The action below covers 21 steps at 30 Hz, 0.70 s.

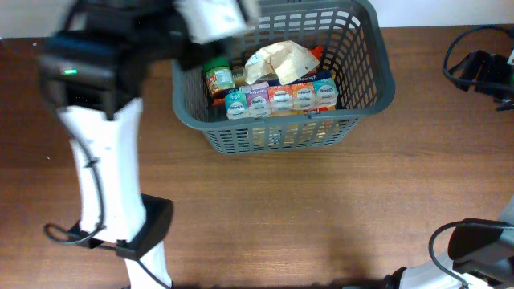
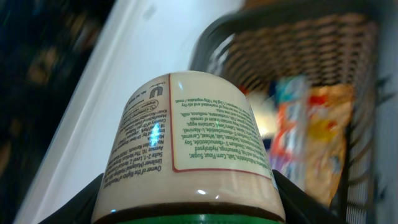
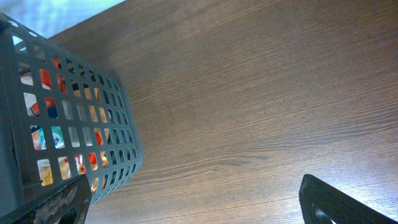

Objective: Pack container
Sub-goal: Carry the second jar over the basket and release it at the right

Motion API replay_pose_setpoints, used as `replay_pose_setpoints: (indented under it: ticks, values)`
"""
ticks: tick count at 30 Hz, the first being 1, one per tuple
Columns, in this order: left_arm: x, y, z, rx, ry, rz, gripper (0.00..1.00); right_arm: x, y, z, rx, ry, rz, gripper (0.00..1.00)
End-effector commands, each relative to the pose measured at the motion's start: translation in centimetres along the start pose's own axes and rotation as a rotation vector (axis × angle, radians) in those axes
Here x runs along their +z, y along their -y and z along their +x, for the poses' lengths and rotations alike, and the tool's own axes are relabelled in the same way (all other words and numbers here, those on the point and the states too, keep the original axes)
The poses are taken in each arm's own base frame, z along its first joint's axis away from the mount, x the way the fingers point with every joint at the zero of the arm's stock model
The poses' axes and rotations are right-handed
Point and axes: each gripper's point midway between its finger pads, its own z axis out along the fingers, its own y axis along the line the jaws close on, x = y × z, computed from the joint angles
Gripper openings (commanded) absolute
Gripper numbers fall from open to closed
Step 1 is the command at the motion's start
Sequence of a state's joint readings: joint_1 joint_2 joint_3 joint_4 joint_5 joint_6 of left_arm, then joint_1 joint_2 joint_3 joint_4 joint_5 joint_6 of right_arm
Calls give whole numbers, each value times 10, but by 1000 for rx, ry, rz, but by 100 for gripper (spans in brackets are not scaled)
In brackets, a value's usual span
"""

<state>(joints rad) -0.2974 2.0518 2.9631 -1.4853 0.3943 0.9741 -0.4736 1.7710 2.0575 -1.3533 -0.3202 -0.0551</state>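
The dark grey slotted basket (image 1: 365, 92) stands at the back middle of the table. It holds a crumpled tan bag (image 1: 281, 60) and a row of small cartons (image 1: 281, 99). My left gripper (image 2: 189, 208) is shut on a jar with a cream label and green lid (image 2: 186, 143). In the overhead view the left arm is blurred over the basket's left end, and another green-lidded jar (image 1: 218, 78) shows just inside the left wall. My right gripper (image 3: 199, 199) is open and empty above bare wood, right of the basket (image 3: 68, 112).
The left arm's white link and base (image 1: 112, 201) stand at the front left. The right arm (image 1: 482, 68) with cables is at the right edge, and its base (image 1: 474, 257) is at the front right. The table (image 1: 321, 209) is wooden.
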Motion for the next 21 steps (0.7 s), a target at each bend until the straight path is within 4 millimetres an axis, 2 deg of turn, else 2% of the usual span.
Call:
replay_pose_setpoints:
  ticks: [1,7,8,12,14,16,17,18,19,21]
  values:
    - [57,36,-13,123,29,143,2,-2,-1,0,8,5,-10,99]
    - [161,102,-3,110,31,379,2,-2,-1,0,8,5,-10,99]
    - [173,111,-1,110,33,403,2,-2,-1,0,7,6,-10,99]
    - [211,146,7,105,28,498,2,-2,-1,0,8,5,-10,99]
    - [221,165,7,105,18,547,2,-2,-1,0,8,5,-10,98]
    - [221,174,5,107,13,570,2,-2,-1,0,7,5,-10,99]
    - [220,178,4,108,11,579,13,-2,-1,0,8,5,-10,99]
    - [219,177,1,84,1,570,45,-2,-1,0,8,5,-10,99]
    - [218,175,0,67,-3,561,100,-2,-1,0,8,5,-10,99]
    - [212,162,-7,-3,-14,515,99,-2,-1,0,8,5,-10,99]
